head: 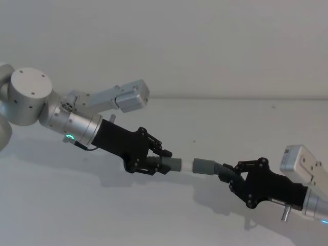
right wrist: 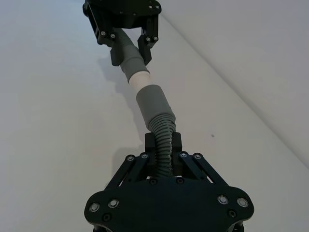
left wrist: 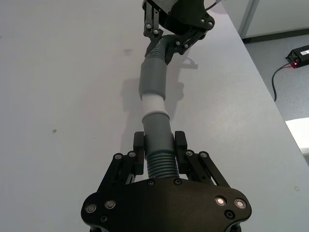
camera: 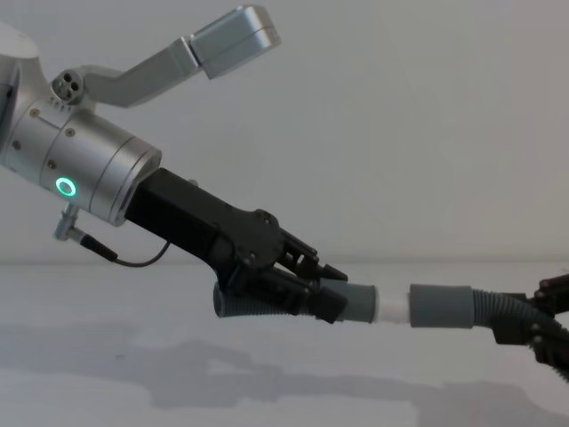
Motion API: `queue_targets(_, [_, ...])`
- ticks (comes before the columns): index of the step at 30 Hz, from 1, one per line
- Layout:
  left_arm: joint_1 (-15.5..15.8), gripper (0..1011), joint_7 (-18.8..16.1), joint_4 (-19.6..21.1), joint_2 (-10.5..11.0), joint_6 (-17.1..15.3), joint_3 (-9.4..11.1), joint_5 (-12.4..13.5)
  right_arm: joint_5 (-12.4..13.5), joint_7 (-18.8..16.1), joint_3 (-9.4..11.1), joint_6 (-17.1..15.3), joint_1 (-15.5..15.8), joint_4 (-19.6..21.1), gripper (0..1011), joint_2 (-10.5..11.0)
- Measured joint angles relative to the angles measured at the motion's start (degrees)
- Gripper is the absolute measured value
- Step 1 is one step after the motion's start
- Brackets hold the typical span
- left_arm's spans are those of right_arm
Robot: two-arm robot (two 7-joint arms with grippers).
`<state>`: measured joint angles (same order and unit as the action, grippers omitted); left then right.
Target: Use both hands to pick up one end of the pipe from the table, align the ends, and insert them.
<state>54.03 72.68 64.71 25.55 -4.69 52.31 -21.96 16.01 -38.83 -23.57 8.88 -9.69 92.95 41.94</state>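
My left gripper point(head: 163, 160) hangs above the white table point(head: 128, 215), shut on the short ribbed pipe piece point(camera: 238, 304). That piece's narrow grey cuff point(head: 174, 164) points right and ends in a pale whitish tip point(head: 187, 166). Coming in from the right, my right gripper point(head: 233, 177) is shut on the ribbed hose point(right wrist: 163, 137) of the other piece, just behind its wider socket cuff point(head: 203, 166). The two ends face each other in line, and the whitish tip point(left wrist: 154, 104) sits at the socket's mouth point(left wrist: 153, 79). I cannot tell whether it has gone in. The rest of the longer hose is hidden behind the right gripper.
The table's right edge point(left wrist: 263, 82) shows in the left wrist view, with floor beyond it and a black box with a red light point(left wrist: 299, 55) on a cable. A pale wall point(head: 205, 46) stands behind the table.
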Motion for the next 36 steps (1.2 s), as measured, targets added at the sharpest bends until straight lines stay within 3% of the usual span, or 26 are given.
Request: queue_targets(36, [0.03,349,-1.71,1.44,0.79,-0.56,0.84,-0.52,0.53,-0.23,-0.32,-0.73,-0.21,0.55,157,0.21])
